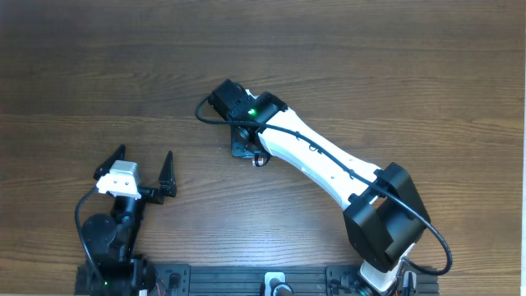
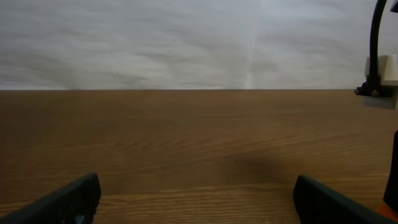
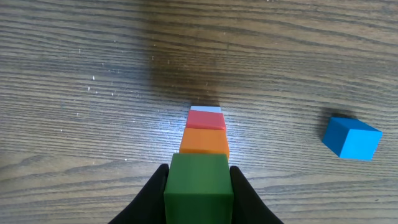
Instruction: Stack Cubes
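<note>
From above, the wooden table [image 1: 123, 57] spreads across the whole frame. The left arm [image 1: 119, 214] stands at the lower left, and the left gripper [image 1: 142, 166] sits just above its base with its two black fingers spread wide and nothing between them. The right arm [image 1: 316, 156] rises from the lower right and slants up to the middle of the frame, where its black wrist points down at the table.

In the left wrist view, the fingers [image 2: 65, 200] stand far apart over bare wood. A pale wall [image 2: 155, 43] runs behind the far table edge, and a white and black piece of hardware [image 2: 379, 74] hangs off to one side.

In the right wrist view, the right gripper [image 3: 199, 190] is clamped on a green cube [image 3: 199, 183], one finger pressed to each side. Directly past the green cube an orange cube [image 3: 205, 142], a red cube [image 3: 206, 120] and a thin edge of a white cube [image 3: 205, 109] line up as one column seen from overhead. I cannot tell whether the green cube rests on the orange one. A blue cube [image 3: 351, 138] lies alone on the wood, well apart from the column.
</note>
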